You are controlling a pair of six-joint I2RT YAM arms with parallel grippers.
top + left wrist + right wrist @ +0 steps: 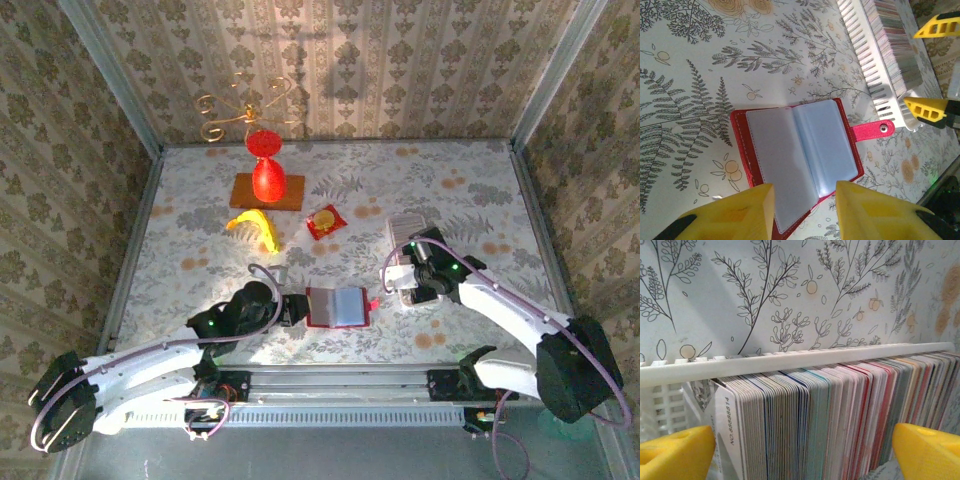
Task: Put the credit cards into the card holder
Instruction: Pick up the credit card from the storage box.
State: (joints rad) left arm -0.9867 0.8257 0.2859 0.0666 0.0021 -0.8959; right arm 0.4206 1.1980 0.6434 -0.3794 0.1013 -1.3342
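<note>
Card holder (337,307) lies open, clasp tab (875,131) pointing right toward credit cards (830,415) | left jaws parted above it | right jaws released astride cards

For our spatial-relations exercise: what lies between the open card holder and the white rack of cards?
Left wrist view: just the card holder's clasp strap, reaching toward the rack over bare tablecloth.

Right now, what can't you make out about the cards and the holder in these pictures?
- Left wrist: the left tool covers the holder's near edge; whether it touches cannot be told.
- Right wrist: the cards stand edge-on in the rack, most faces hidden; the frame's bottom edge cuts them off.
- Top: the cards are too small to count, the right arm partly over them.
</note>
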